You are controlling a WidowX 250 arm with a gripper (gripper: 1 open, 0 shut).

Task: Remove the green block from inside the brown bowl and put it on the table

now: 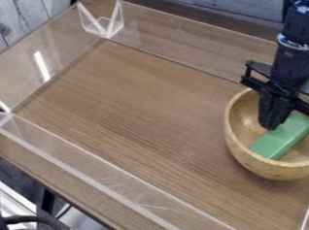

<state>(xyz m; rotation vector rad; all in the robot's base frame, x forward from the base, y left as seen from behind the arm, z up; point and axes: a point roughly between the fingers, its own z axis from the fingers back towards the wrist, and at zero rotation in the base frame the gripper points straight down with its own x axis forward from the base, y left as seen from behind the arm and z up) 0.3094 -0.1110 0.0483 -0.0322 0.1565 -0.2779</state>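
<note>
Now at step: grasping the green block [286, 139] inside the bowl [246, 159]; not yet lifted, as I judge it.
Hand: the hand [274, 114] points down with its fingers together at the block's upper end; whether they pinch it, I cannot tell.
Block: lies in the bowl, reaching down-left from the fingertips.
Next: rise clear of the rim, then cross to the bare table [130, 99].

Black arm [300, 27] — boxy wrist, slim dark fingers [271, 108].

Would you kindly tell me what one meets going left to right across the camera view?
Clear acrylic corner bracket, bare stretch of brown wood-grain table, round light-tan wooden bowl holding the light green block.
</note>
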